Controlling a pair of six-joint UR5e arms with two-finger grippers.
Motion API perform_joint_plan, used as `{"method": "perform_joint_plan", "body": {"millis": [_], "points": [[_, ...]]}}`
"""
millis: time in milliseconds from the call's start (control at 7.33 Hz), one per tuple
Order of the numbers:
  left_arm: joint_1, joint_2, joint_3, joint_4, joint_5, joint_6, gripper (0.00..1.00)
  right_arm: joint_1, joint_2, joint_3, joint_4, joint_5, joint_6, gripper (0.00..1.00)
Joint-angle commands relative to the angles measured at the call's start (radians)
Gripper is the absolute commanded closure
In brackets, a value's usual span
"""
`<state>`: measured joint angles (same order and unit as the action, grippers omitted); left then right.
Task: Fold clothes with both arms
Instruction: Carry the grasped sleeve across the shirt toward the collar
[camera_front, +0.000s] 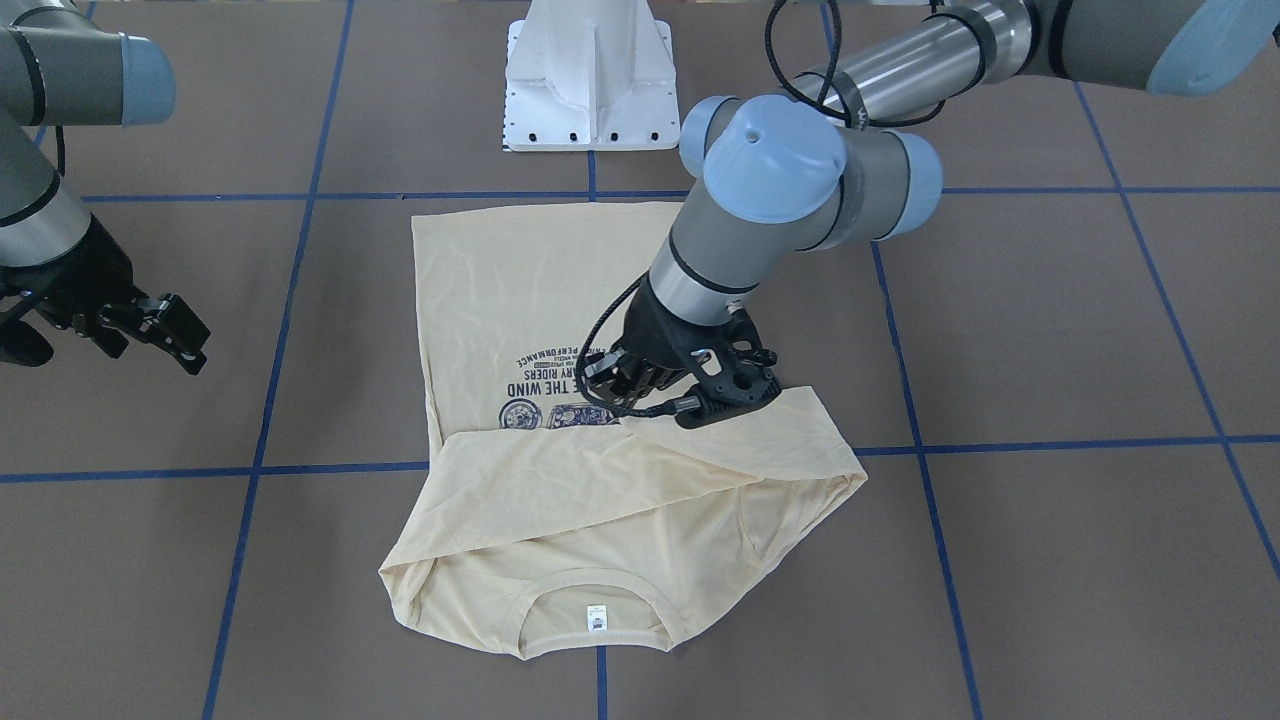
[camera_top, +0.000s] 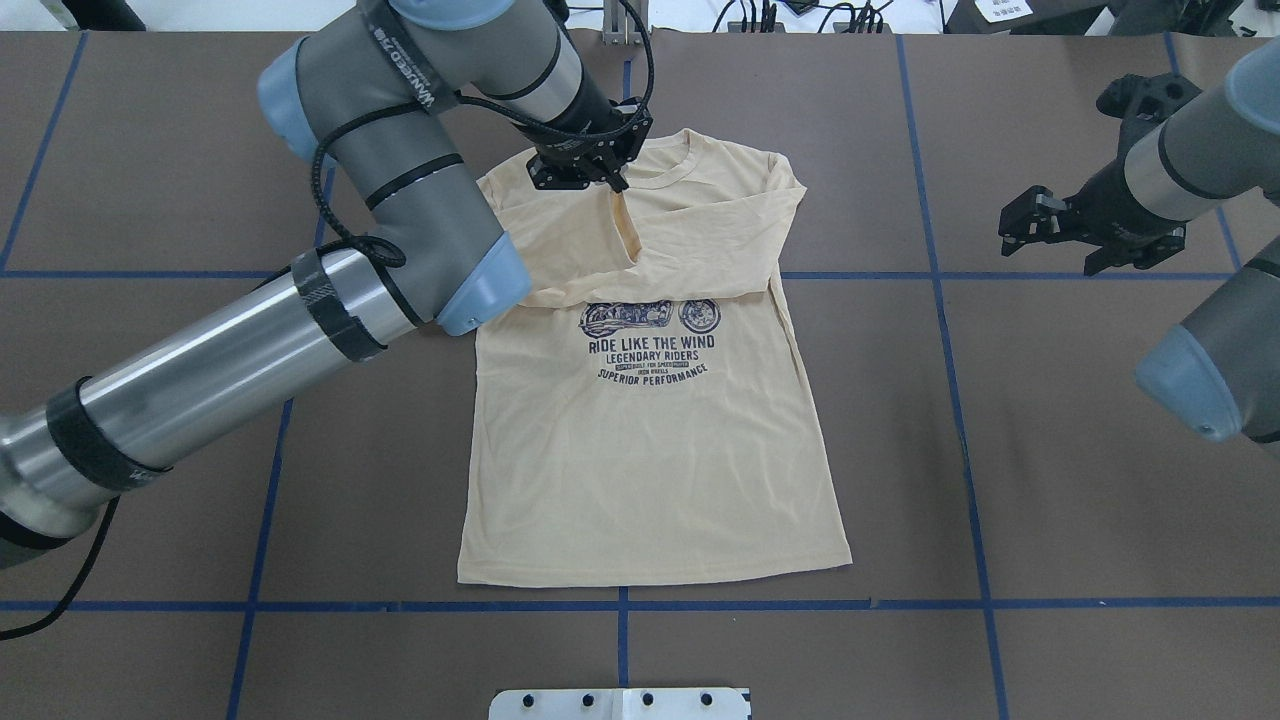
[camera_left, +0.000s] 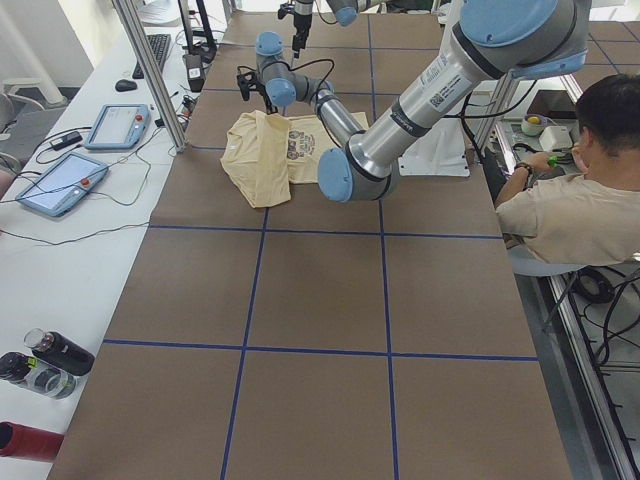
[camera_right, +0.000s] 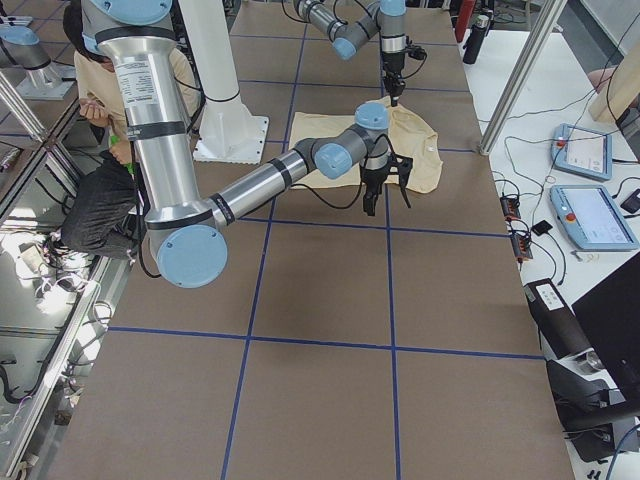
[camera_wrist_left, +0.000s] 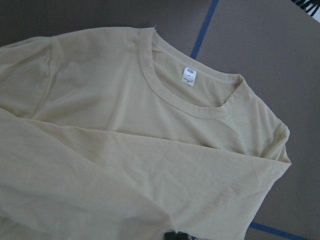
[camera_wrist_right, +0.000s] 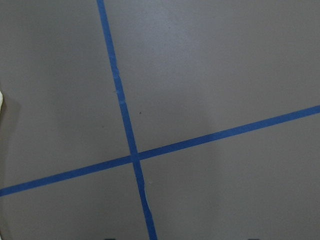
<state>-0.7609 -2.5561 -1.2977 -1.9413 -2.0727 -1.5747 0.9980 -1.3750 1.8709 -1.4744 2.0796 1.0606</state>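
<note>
t-shirt (camera_top: 650, 480), chest print (camera_top: 652, 358), navy capitals, three lines readable in the overhead view: "ride like the wind", "legendary riders", "superior performance". the two small lines between them are too fine to read. in the front-facing view the same print is upside down, partly under a fold. neck label (camera_wrist_left: 189, 76), white: marks illegible.

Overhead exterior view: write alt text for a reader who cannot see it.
A pale cream-yellow long-sleeved T-shirt with a navy motorcycle print lies face up on a brown, blue-taped table, one sleeve folded across its chest. The left arm's black pincer pinches fabric near the collar; the right arm's black pincer hovers open at the view's right.
</note>
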Motion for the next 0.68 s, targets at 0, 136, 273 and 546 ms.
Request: {"method": "perform_joint_plan", "body": {"millis": [0,136,273,546], "points": [[0.020,-0.087,0.075,-0.059,0.051,-0.018,1.00,0.017,-0.006,-0.028,0.000,0.001,-0.019,0.09],[0.020,-0.090,0.074,-0.062,0.052,-0.014,1.00,0.016,-0.004,-0.030,0.000,0.001,-0.019,0.09],[0.022,-0.093,0.081,-0.074,0.072,-0.018,1.00,0.016,-0.004,-0.030,0.000,0.001,-0.019,0.08],[0.040,-0.131,0.101,-0.103,0.092,-0.025,1.00,0.016,-0.004,-0.030,0.000,-0.001,-0.019,0.08]]}}
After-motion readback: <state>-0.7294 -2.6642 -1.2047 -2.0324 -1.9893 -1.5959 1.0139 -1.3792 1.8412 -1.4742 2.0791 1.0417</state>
